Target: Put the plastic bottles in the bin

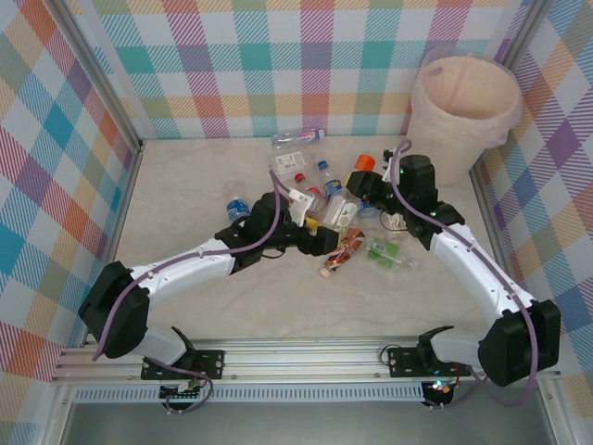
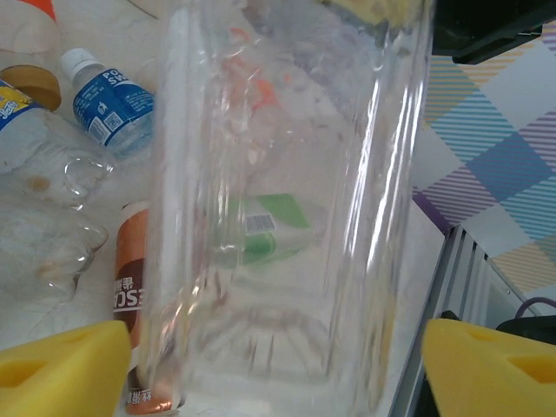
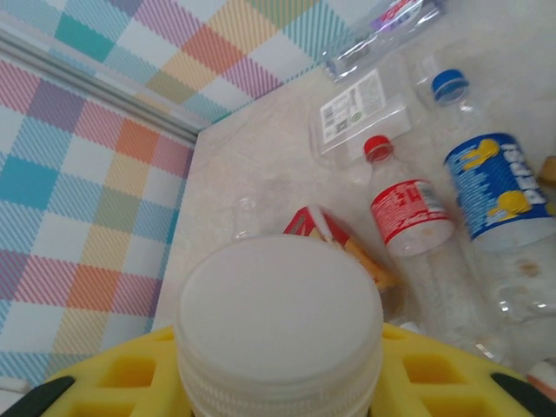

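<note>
A clear plastic bottle (image 1: 341, 215) (image 2: 287, 217) hangs over the pile of plastic bottles in the middle of the table. My right gripper (image 1: 371, 198) (image 3: 278, 382) is shut on its white cap (image 3: 278, 313), yellow pads on both sides. My left gripper (image 1: 330, 232) (image 2: 278, 373) is open, its yellow fingers (image 2: 61, 369) standing wide on either side of the bottle's body. Loose bottles lie below: a red-capped one (image 3: 408, 217), a blue-capped one (image 3: 495, 187), a brown-labelled one (image 1: 345, 252) (image 2: 130, 295) and a green-labelled one (image 1: 394, 252). The bin (image 1: 435, 116) stands at the back right.
More bottles lie at the back of the pile (image 1: 298, 139) and on its left (image 1: 237, 209). Checkered walls close the table at the back and sides, with a metal rail (image 1: 306, 357) along the near edge. The marble top is bare near the front.
</note>
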You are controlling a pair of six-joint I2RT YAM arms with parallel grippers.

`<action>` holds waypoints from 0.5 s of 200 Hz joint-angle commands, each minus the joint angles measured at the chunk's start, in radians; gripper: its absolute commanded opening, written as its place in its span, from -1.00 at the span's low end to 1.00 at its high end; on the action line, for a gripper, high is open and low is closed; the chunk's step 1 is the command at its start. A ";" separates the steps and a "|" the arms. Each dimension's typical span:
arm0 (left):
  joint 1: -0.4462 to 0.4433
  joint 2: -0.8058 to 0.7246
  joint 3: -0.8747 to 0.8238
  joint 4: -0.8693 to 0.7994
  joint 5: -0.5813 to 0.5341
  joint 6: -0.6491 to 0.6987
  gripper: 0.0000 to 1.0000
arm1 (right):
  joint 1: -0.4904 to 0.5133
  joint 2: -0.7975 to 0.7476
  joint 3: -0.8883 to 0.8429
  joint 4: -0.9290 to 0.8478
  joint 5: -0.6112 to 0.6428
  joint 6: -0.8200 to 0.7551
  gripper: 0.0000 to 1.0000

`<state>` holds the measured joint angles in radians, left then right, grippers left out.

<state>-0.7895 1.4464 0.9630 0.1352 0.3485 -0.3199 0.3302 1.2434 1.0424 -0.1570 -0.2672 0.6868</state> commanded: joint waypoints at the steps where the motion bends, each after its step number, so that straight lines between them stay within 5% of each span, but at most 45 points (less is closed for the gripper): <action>1: 0.020 -0.086 -0.026 0.040 -0.056 -0.007 0.90 | -0.045 0.003 0.060 -0.038 0.031 -0.078 -0.37; 29: 0.035 -0.174 -0.066 -0.020 -0.269 -0.020 1.00 | -0.101 0.024 0.131 -0.061 0.052 -0.148 -0.39; 77: 0.035 -0.277 -0.159 -0.115 -0.795 -0.111 1.00 | -0.172 0.174 0.413 -0.147 0.111 -0.309 -0.40; 100: 0.039 -0.312 -0.211 -0.136 -0.905 -0.175 1.00 | -0.203 0.277 0.631 -0.183 0.192 -0.401 -0.39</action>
<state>-0.7582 1.1706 0.8024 0.0624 -0.3080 -0.4072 0.1543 1.4525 1.4910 -0.3016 -0.1627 0.4244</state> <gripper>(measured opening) 0.999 0.401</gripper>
